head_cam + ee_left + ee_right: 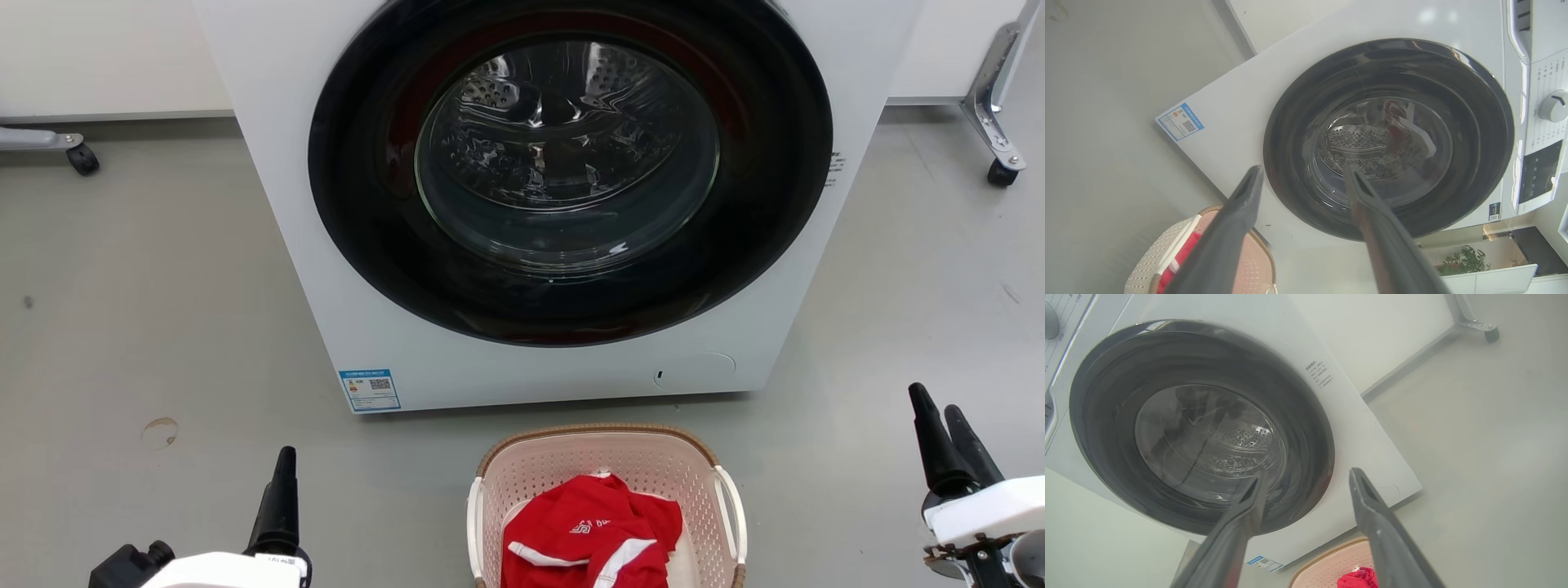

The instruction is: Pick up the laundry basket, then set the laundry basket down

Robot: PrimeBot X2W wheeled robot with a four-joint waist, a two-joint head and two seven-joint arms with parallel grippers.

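left gripper (1304, 171): two long dark fingers spread wide with nothing between them. In the head view it sits low at the basket's left, clear of it.
right gripper (1308, 473): fingers likewise parted and empty, low at the basket's right and well apart from it.
laundry basket (563, 467): on the floor between the two grippers, just in front of the washing machine's base. The head view's bottom edge cuts off its near end.
room at the sides: bare floor (147, 310) lies open between each gripper and the basket's white loop handles (732, 506).
room ahead: a narrow strip of floor separates the basket's far rim from the washing machine (506, 371).
room's edges: a pale wall base runs behind the machine. A left caster (82, 158) on a metal leg stands far left and a right caster (1002, 172) far right, both well away from the basket.
floor surface: smooth, grey and matt, with a faint ring stain (159, 431) near the left gripper.
basket make: pale pink-beige plastic with perforated walls, rounded corners and a brown woven-look rim.
contents: a crumpled red garment (592, 531) with white stripes lies in the basket.
machine: flat white front. A round dark door (563, 163) with domed glass is shut over a shiny punched drum. A blue label (370, 389) sits at the lower left corner.
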